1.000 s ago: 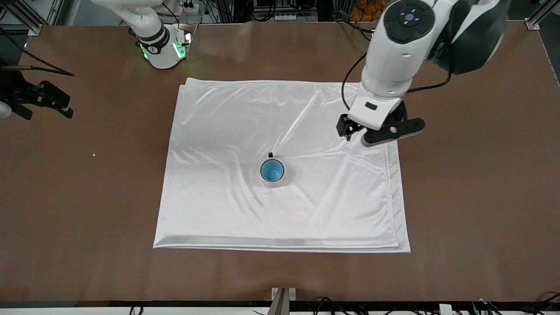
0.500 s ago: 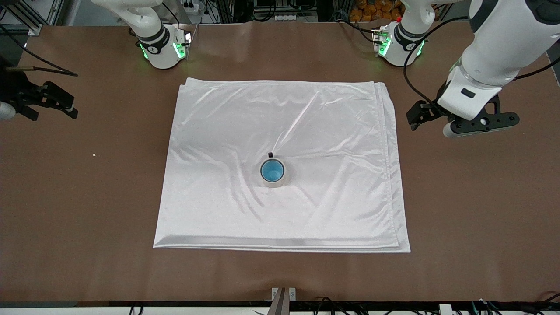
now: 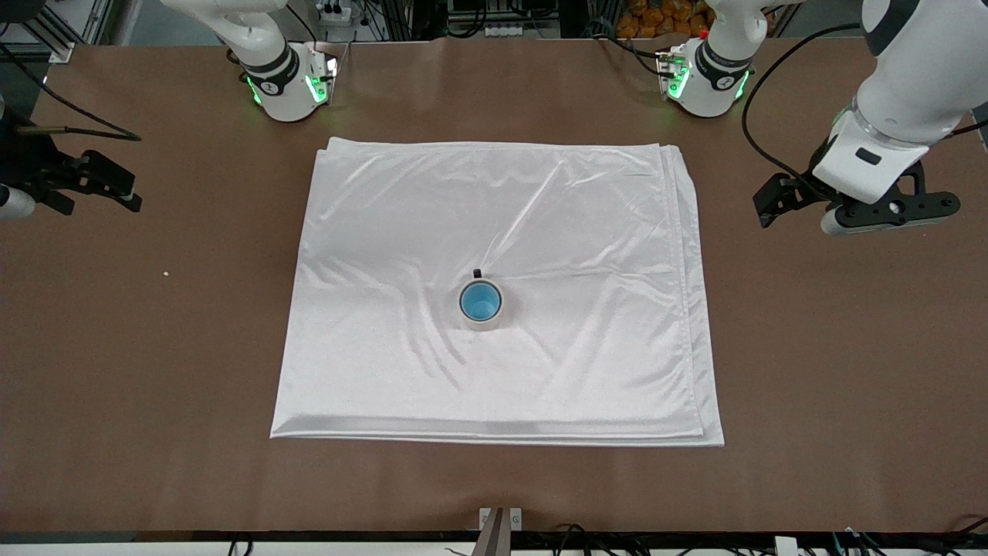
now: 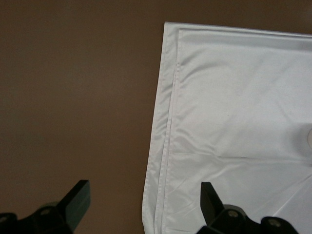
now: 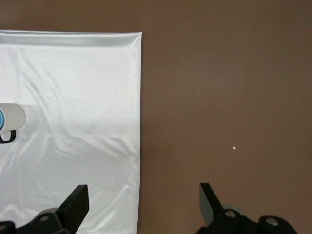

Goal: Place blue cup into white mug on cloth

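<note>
The blue cup [image 3: 480,301] sits upright inside the white mug [image 3: 486,324], which stands near the middle of the cloth [image 3: 540,208] with its black handle pointing toward the robots. The mug [image 5: 15,116] and cup [image 5: 2,120] also show at the edge of the right wrist view. My left gripper [image 3: 888,218] is open and empty, raised by the cloth's edge [image 4: 161,161] at the left arm's end of the table; its own view shows it open [image 4: 145,204]. My right gripper [image 3: 85,185] is open and empty [image 5: 142,204], raised by the cloth's edge at the right arm's end.
The cloth lies on a brown table [image 3: 810,347]. A tiny white crumb [image 3: 165,273] lies on the table toward the right arm's end and shows in the right wrist view [image 5: 234,147]. The arm bases [image 3: 285,77] [image 3: 706,73] stand along the edge farthest from the front camera.
My left gripper has moved from over the cloth out toward the left arm's end of the table. The right gripper shifted slightly. Cup and mug have not moved.
</note>
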Controlling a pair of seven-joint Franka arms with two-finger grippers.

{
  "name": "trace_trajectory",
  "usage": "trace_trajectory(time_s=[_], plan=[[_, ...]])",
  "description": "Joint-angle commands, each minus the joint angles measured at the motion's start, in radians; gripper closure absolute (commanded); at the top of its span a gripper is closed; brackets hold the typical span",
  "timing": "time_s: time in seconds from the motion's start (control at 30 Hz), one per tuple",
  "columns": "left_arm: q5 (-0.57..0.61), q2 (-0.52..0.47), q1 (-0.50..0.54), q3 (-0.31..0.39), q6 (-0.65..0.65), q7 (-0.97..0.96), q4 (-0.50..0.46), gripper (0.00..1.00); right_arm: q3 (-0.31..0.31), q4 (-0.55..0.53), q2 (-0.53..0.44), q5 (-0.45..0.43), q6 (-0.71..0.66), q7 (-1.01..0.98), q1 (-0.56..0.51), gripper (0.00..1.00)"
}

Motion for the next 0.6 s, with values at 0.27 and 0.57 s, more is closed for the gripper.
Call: trace_trajectory(time_s=[0.27,0.57], plan=[[-0.051,-0.052,0.036,0.006,0.038,0.029,-0.048,0.0,-0.049,-0.017,-0.026,0.005,-0.004,-0.006,0.022,0.0],[-0.1,-0.051,0.073,0.006,0.054,0.047,-0.05,0.0,-0.127,-0.015,-0.026,0.004,-0.004,-0.061,0.065,0.0]])
